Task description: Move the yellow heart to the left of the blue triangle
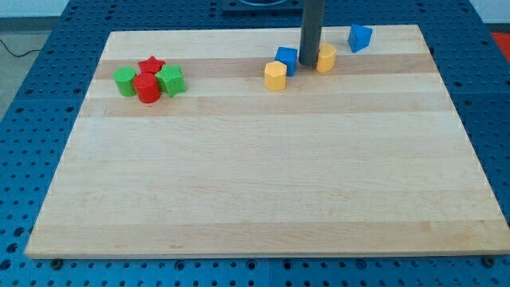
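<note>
The yellow heart (327,57) lies near the view's top, right of centre. The blue triangle (359,37) lies up and to the right of it, a small gap apart. My tip (309,64) rests on the board (255,183) right against the heart's left side, between the heart and a blue cube (286,60). The rod hides the heart's left edge. A yellow hexagon-like block (275,76) touches the cube's lower left.
At the view's upper left stands a tight cluster: a red star (151,64), a red cylinder (147,88), and two green blocks (124,80) (170,80). The triangle sits close to the board's top edge.
</note>
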You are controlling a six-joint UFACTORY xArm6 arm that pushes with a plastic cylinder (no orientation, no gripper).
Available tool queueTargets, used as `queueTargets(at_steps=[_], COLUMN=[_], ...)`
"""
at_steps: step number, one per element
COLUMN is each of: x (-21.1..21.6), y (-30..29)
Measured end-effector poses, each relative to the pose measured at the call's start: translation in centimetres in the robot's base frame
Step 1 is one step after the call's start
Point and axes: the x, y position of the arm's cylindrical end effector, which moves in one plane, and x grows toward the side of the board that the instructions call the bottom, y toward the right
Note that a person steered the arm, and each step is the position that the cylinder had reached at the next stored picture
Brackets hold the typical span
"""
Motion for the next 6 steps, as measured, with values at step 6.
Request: queueTargets(at_steps=[6], x=[-1.6], y=[4.2])
